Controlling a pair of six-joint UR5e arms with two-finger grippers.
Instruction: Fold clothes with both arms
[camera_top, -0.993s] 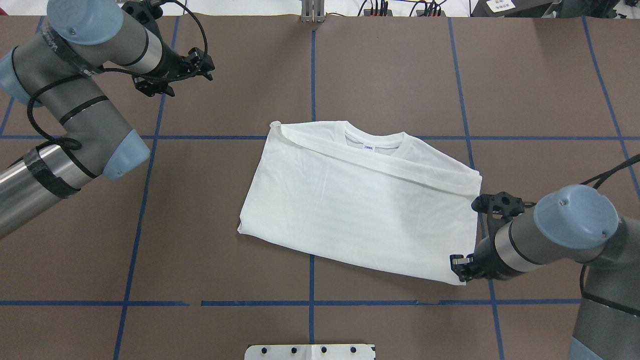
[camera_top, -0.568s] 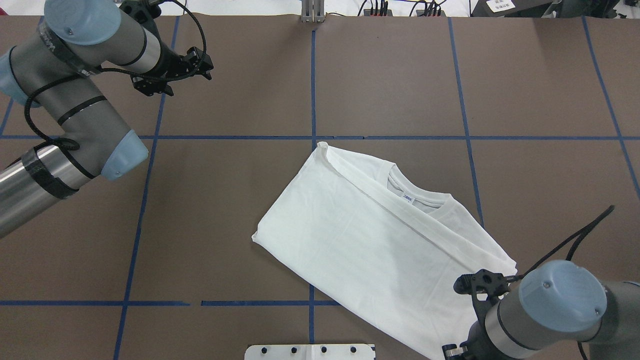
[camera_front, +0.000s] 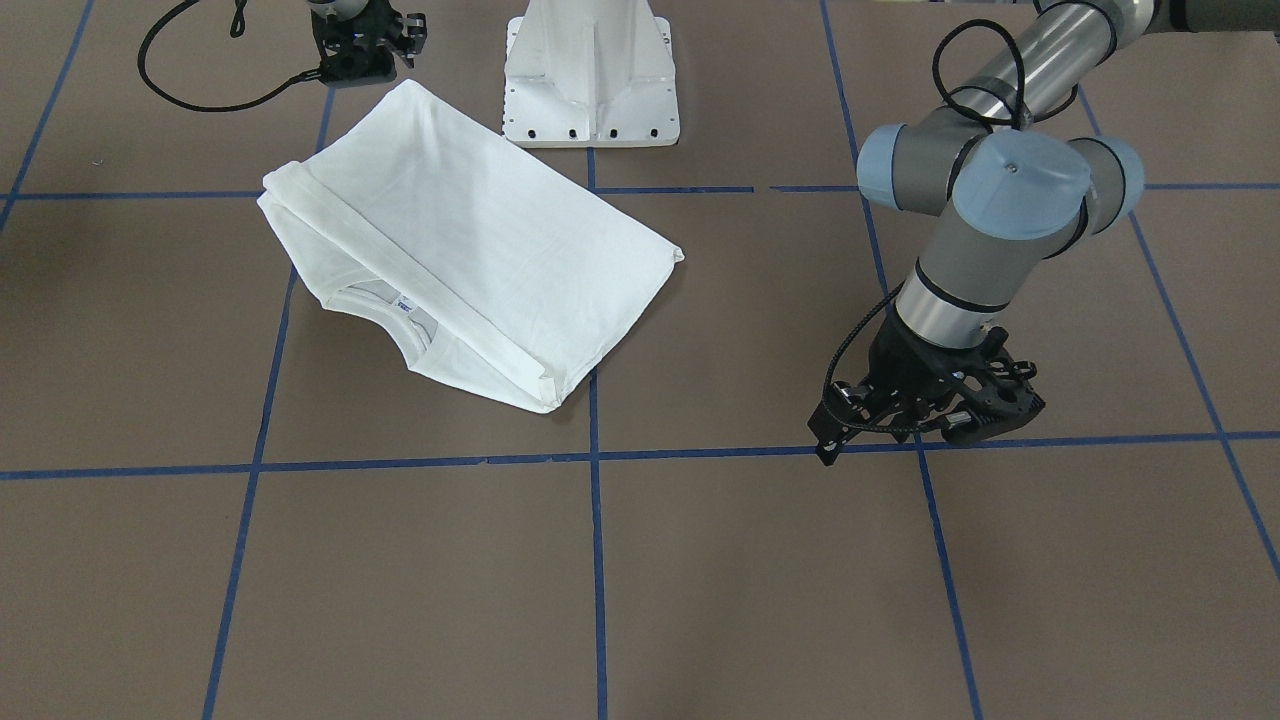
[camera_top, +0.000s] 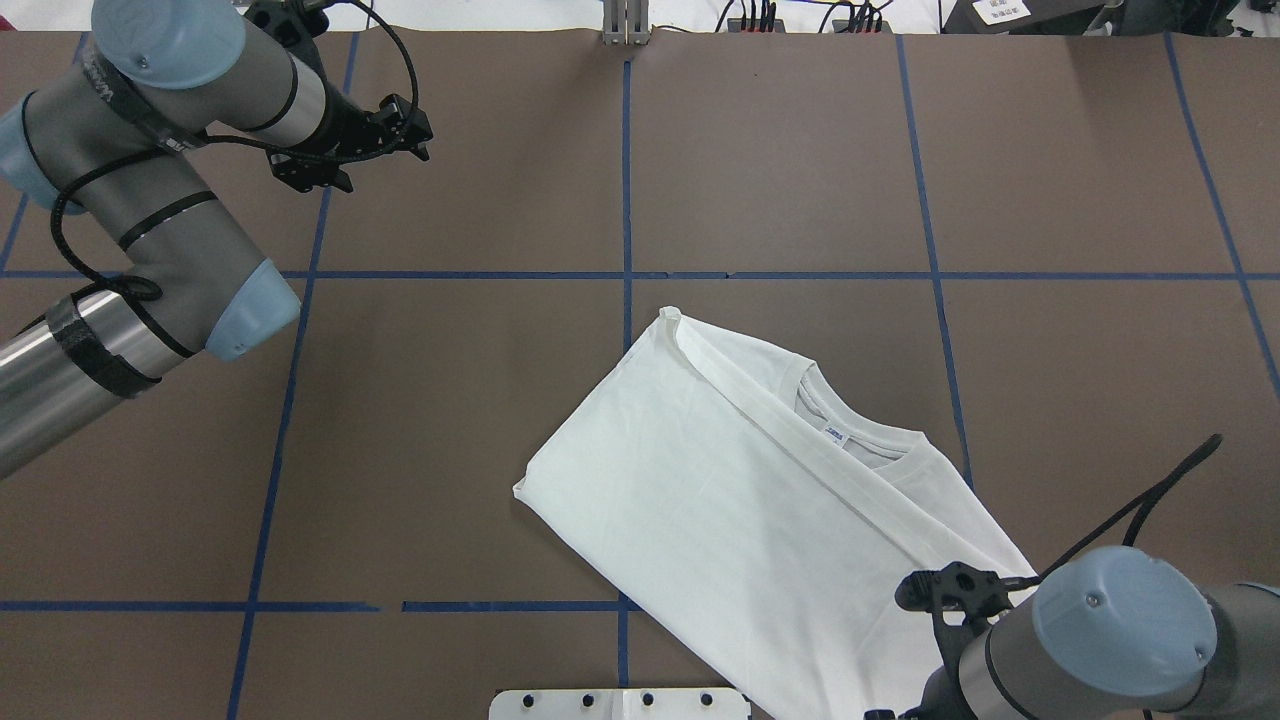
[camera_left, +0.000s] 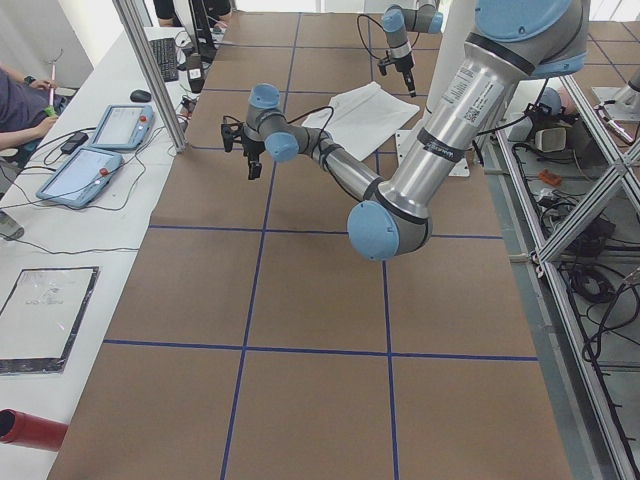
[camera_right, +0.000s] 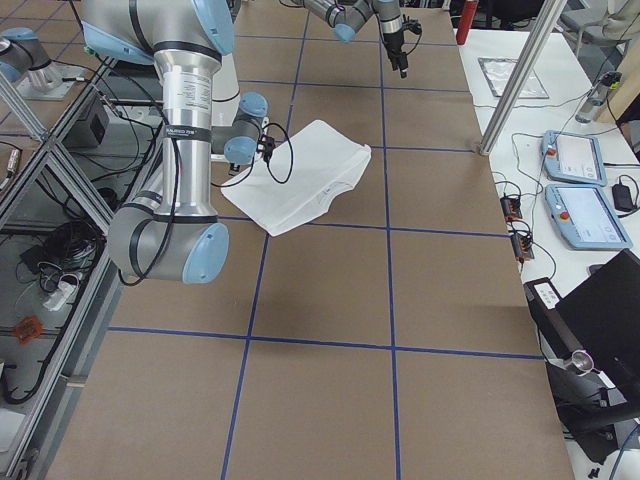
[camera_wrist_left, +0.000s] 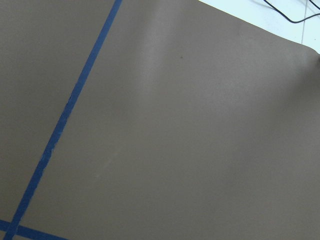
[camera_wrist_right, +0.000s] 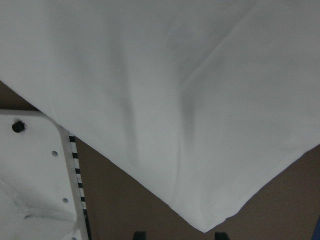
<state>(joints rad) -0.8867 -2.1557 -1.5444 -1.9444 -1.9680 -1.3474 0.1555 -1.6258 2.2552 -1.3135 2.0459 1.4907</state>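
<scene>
T-shirt (camera_top: 760, 520), seemingly one; arms (camera_top: 170, 230), two.

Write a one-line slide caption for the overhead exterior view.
Folded white T-shirt lies diagonally on the brown, blue-taped table; right gripper at its near corner, left gripper well clear.

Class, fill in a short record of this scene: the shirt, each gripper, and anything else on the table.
shirt: white, folded, collar showing, lying askew on the brown table
left gripper: open, over bare table, far from the shirt
right gripper: open, at a corner of the shirt
other: white pedestal base beside the shirt
</scene>
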